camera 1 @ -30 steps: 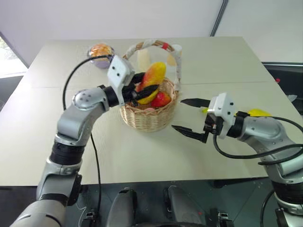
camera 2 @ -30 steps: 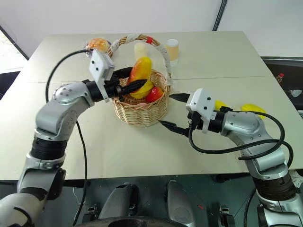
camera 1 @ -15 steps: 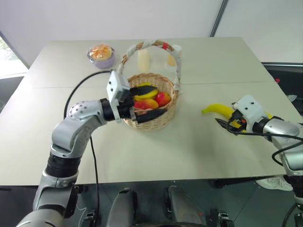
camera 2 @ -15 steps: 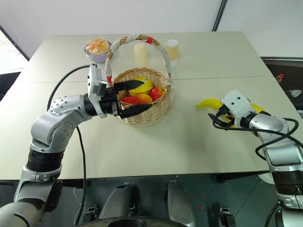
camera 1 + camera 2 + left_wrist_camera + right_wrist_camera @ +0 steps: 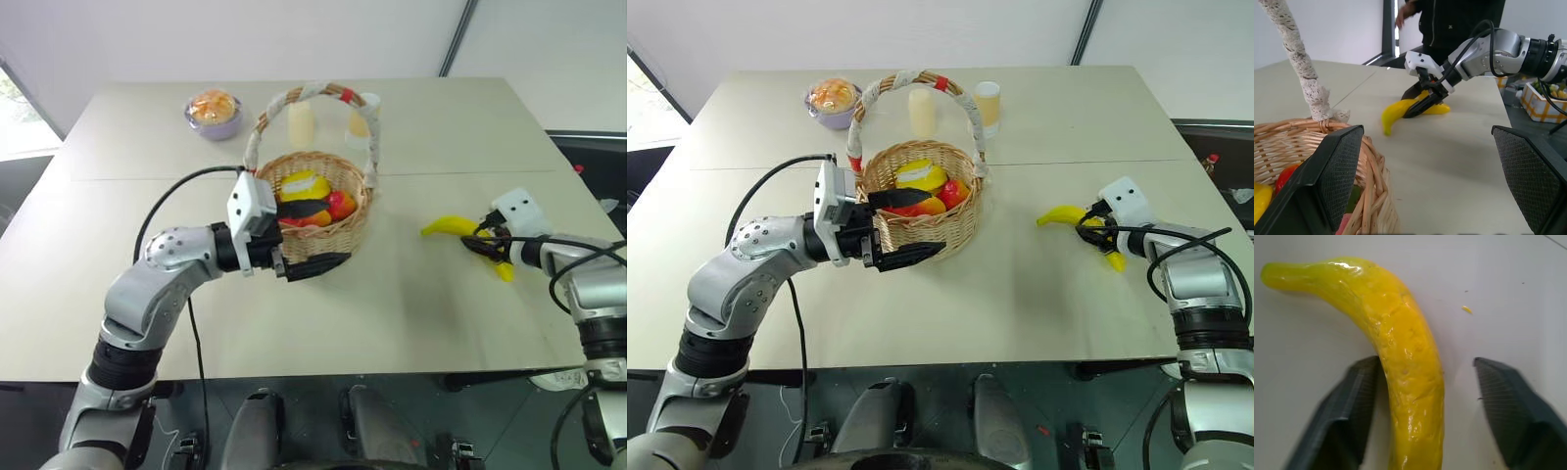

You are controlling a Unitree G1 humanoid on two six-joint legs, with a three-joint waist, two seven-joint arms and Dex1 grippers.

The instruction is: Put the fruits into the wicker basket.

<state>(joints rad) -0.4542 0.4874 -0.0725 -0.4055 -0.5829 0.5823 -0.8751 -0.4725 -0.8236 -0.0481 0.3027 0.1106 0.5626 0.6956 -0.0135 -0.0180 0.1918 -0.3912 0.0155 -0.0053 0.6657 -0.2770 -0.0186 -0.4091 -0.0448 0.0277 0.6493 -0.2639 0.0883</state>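
The wicker basket (image 5: 333, 245) stands mid-table with a yellow lemon-like fruit (image 5: 306, 184) and an orange-red mango-like fruit (image 5: 338, 204) inside. My left gripper (image 5: 338, 232) is open and empty at the basket's near side, one finger over the rim and the other outside the wall. The banana (image 5: 453, 227) lies on the table at the right. My right gripper (image 5: 1092, 233) is down over it. In the right wrist view the banana (image 5: 1405, 367) runs between the two fingers (image 5: 1359, 396): one finger touches it and the other stands off with a gap.
A lilac bowl (image 5: 213, 111) with orange food sits at the back left. Two pale cups (image 5: 300, 125) stand behind the basket. A person (image 5: 1459, 19) stands beyond the table's right side. The table's right edge is close to the banana.
My left gripper let the mango-like fruit drop into the basket, opened and drew back toward me. My right arm swung right and down over the banana, its fingers narrowing.
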